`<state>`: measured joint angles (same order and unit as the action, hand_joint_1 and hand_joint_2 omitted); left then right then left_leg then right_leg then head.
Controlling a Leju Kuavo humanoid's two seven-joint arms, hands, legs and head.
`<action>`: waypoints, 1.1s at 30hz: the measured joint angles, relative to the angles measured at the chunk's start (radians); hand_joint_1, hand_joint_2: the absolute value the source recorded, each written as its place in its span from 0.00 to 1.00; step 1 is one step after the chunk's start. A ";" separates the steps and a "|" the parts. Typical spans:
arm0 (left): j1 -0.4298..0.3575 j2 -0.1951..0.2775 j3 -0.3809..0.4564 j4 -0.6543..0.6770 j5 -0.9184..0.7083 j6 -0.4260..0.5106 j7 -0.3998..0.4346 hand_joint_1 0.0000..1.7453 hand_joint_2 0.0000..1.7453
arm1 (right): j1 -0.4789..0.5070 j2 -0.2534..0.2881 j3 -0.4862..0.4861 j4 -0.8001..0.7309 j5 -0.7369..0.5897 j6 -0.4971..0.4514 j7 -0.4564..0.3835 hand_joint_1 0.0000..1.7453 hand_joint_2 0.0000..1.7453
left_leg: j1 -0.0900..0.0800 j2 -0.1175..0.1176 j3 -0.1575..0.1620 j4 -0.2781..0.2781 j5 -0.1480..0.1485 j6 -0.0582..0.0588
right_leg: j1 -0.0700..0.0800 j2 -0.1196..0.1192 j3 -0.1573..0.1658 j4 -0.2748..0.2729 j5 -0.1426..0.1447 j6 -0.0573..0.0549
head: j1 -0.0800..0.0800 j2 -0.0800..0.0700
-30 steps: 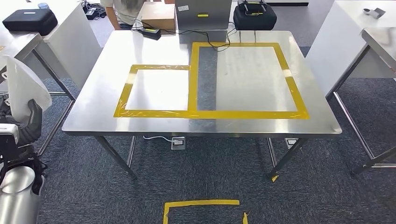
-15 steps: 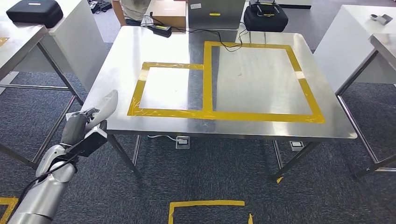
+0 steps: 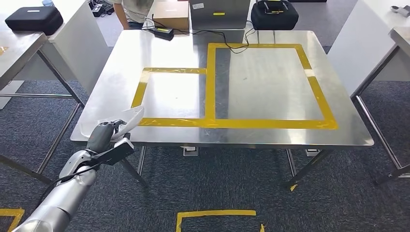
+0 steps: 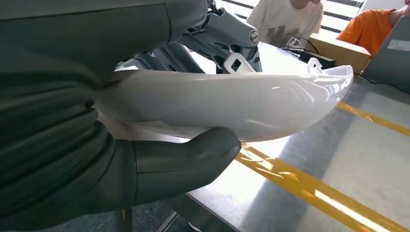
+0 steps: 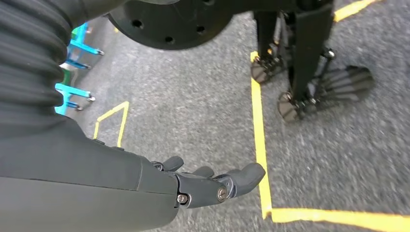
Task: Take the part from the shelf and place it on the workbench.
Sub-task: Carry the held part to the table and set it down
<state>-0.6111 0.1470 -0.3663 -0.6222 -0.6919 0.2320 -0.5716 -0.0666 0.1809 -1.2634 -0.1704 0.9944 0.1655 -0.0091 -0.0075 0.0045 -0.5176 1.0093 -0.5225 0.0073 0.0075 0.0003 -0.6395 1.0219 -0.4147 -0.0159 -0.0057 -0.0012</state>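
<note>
The part [image 3: 130, 116] is a white, glossy, curved shell. My left hand [image 3: 102, 135] grips it at the front left corner of the steel workbench [image 3: 169, 50], its tip reaching over the edge beside the small yellow-taped rectangle [image 3: 174, 70]. In the left wrist view the thumb [image 4: 186, 162] presses under the part [image 4: 217, 104] and darker fingers lie over it, just above the tabletop's corner. My right hand [image 5: 205, 186] hangs over the carpet with its fingers loosely stretched and holds nothing.
A larger yellow-taped rectangle [image 3: 316, 92] marks the bench's right half. At the far edge are a power adapter [image 3: 162, 32] with a cable, a cardboard box [image 3: 170, 14], a grey box [image 3: 220, 8], a black case [image 3: 274, 12] and a person [image 3: 135, 7]. Other tables [image 3: 19, 46] flank both sides.
The camera has shifted. My left arm has carried the part forward and to the right, from beside my body to the bench's front left corner.
</note>
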 joint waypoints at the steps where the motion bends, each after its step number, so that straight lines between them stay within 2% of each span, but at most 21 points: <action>1: -0.004 -0.004 -0.006 0.007 -0.004 0.000 0.000 1.00 1.00 | 0.000 0.000 0.000 0.000 0.000 0.002 0.005 0.00 1.00 | -0.001 0.000 0.001 0.000 -0.001 0.001 | -0.001 0.000 0.001 0.000 -0.001 0.000 | 0.000 0.000; 6: -0.015 -0.016 -0.028 0.028 -0.009 0.000 -0.002 1.00 1.00 | 0.001 0.002 0.000 0.000 -0.001 0.012 0.013 0.00 1.00 | -0.005 0.001 0.000 -0.001 -0.001 0.006 | -0.005 -0.001 0.004 -0.002 0.002 0.005 | 0.000 0.000; 9: -0.022 -0.022 -0.031 0.034 -0.009 0.000 -0.005 1.00 1.00 | 0.002 0.001 0.000 0.000 -0.001 0.013 0.014 0.00 1.00 | 0.005 0.006 0.016 -0.025 0.016 0.011 | -0.003 0.001 0.000 0.009 -0.005 0.017 | 0.002 0.000; 11: -0.024 -0.028 -0.034 0.038 -0.008 -0.001 -0.005 1.00 1.00 | 0.002 0.000 0.000 0.000 -0.001 0.013 0.015 0.00 1.00 | 0.014 0.015 0.027 -0.038 0.025 0.013 | -0.007 0.003 -0.043 0.094 -0.047 0.028 | 0.006 0.000; 13: -0.023 -0.030 -0.040 0.043 -0.008 -0.002 -0.005 1.00 1.00 | 0.004 0.000 0.000 0.000 -0.001 0.014 0.015 0.00 1.00 | 0.018 0.023 0.028 -0.038 0.024 0.011 | -0.016 0.004 -0.115 0.228 -0.096 0.039 | 0.008 0.000; 14: -0.022 -0.031 -0.043 0.045 -0.008 -0.002 -0.005 1.00 1.00 | 0.004 -0.001 0.000 0.000 -0.001 0.014 0.015 0.00 1.00 | 0.020 0.028 0.030 -0.037 0.021 0.008 | -0.021 0.003 -0.138 0.266 -0.100 0.044 | 0.008 0.000; 15: -0.021 -0.033 -0.046 0.048 -0.008 -0.002 -0.005 1.00 1.00 | 0.005 -0.001 0.000 0.000 -0.001 0.014 0.015 0.00 1.00 | 0.024 0.033 0.032 -0.036 0.017 0.003 | -0.026 0.001 -0.142 0.264 -0.084 0.050 | 0.008 0.000; 16: -0.021 -0.035 -0.047 0.050 -0.008 -0.002 -0.005 1.00 1.00 | 0.006 -0.001 0.000 0.000 -0.001 0.014 0.014 0.00 1.00 | 0.030 0.038 0.036 -0.032 0.011 -0.004 | -0.031 -0.004 -0.123 0.220 -0.051 0.056 | 0.008 0.000; 17: -0.022 -0.037 -0.049 0.052 -0.008 -0.002 -0.005 1.00 1.00 | 0.006 -0.002 0.000 0.000 -0.001 0.014 0.013 0.00 1.00 | 0.035 0.043 0.040 -0.026 0.003 -0.012 | -0.035 -0.018 -0.091 0.148 -0.014 0.064 | 0.009 0.000; 18: -0.024 -0.039 -0.050 0.052 -0.009 -0.002 -0.005 1.00 1.00 | 0.005 -0.001 0.000 0.001 -0.001 0.014 0.012 0.00 1.00 | 0.037 0.049 0.042 -0.019 -0.007 -0.022 | -0.035 -0.033 -0.059 0.085 0.008 0.068 | 0.012 0.000; 19: -0.027 -0.040 -0.052 0.053 -0.011 -0.002 -0.003 1.00 1.00 | 0.003 0.000 0.000 0.001 -0.002 0.014 0.011 0.00 1.00 | 0.036 0.053 0.042 -0.012 -0.016 -0.031 | -0.035 -0.043 -0.036 0.040 0.019 0.063 | 0.015 0.000; 20: -0.030 -0.042 -0.056 0.054 -0.014 -0.002 -0.001 1.00 1.00 | 0.001 0.002 0.000 0.002 -0.002 0.014 0.012 0.00 1.00 | 0.033 0.058 0.042 -0.008 -0.025 -0.039 | -0.033 -0.048 -0.026 0.021 0.015 0.053 | 0.017 0.000; 22: -0.037 -0.051 -0.065 0.058 -0.020 -0.003 0.007 1.00 1.00 | -0.002 0.003 0.000 0.002 -0.003 0.011 0.014 0.00 1.00 | 0.029 0.070 0.049 -0.012 -0.037 -0.049 | -0.032 -0.032 -0.027 0.026 0.000 0.025 | 0.018 0.000; 24: -0.049 -0.063 -0.074 0.062 -0.026 -0.006 0.016 1.00 1.00 | -0.003 0.002 -0.001 0.002 -0.007 0.009 0.019 0.00 1.00 | 0.033 0.059 0.054 -0.001 -0.053 -0.056 | -0.032 -0.015 -0.025 0.027 -0.006 0.010 | 0.016 0.000; 25: -0.055 -0.067 -0.078 0.065 -0.029 -0.009 0.020 1.00 1.00 | -0.004 0.002 -0.001 0.002 -0.008 0.009 0.022 0.00 1.00 | 0.034 0.043 0.039 0.033 -0.074 -0.057 | -0.032 -0.007 -0.024 0.026 -0.007 0.004 | 0.015 0.000; 26: -0.060 -0.070 -0.082 0.069 -0.031 -0.011 0.024 1.00 1.00 | -0.005 0.002 -0.001 0.002 -0.010 0.009 0.024 0.00 1.00 | 0.033 0.025 0.009 0.091 -0.103 -0.057 | -0.031 0.000 -0.023 0.026 -0.007 -0.002 | 0.014 0.000; 28: -0.067 -0.073 -0.092 0.082 -0.037 -0.017 0.037 1.00 1.00 | -0.007 0.002 -0.002 0.002 -0.012 0.007 0.025 0.00 1.00 | 0.028 0.005 -0.077 0.239 -0.157 -0.050 | -0.025 0.015 -0.022 0.026 -0.009 -0.011 | 0.013 0.000; 29: -0.069 -0.074 -0.095 0.091 -0.040 -0.018 0.045 1.00 1.00 | -0.007 0.002 -0.003 0.002 -0.015 0.005 0.024 0.00 1.00 | 0.025 0.002 -0.111 0.288 -0.163 -0.044 | -0.021 0.023 -0.019 0.026 -0.011 -0.014 | 0.013 0.000; 30: -0.075 -0.074 -0.098 0.101 -0.044 -0.018 0.053 1.00 1.00 | -0.006 0.002 -0.005 0.002 -0.018 0.002 0.021 0.00 1.00 | 0.021 0.000 -0.130 0.300 -0.147 -0.036 | -0.017 0.032 -0.016 0.026 -0.012 -0.016 | 0.012 0.000; 31: -0.082 -0.074 -0.100 0.110 -0.047 -0.017 0.059 1.00 1.00 | -0.005 0.002 -0.007 0.002 -0.022 0.000 0.017 0.00 1.00 | 0.016 -0.002 -0.130 0.272 -0.112 -0.026 | -0.012 0.039 -0.012 0.026 -0.013 -0.018 | 0.012 0.000; 33: -0.105 -0.074 -0.103 0.130 -0.056 -0.012 0.074 1.00 1.00 | -0.004 0.003 -0.013 0.002 -0.028 -0.003 0.011 0.00 1.00 | 0.002 -0.010 -0.095 0.145 -0.023 0.005 | -0.003 0.047 -0.003 0.026 -0.016 -0.019 | 0.013 0.000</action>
<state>-0.7156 0.0728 -0.4695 -0.4918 -0.7476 0.2199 -0.4979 -0.0709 0.1841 -1.2767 -0.1682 0.9661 0.1622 0.0015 -0.0053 -0.0053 -0.6124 1.1539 -0.5457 0.0119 0.0048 0.0478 -0.6428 1.0476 -0.4305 -0.0353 0.0076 -0.0011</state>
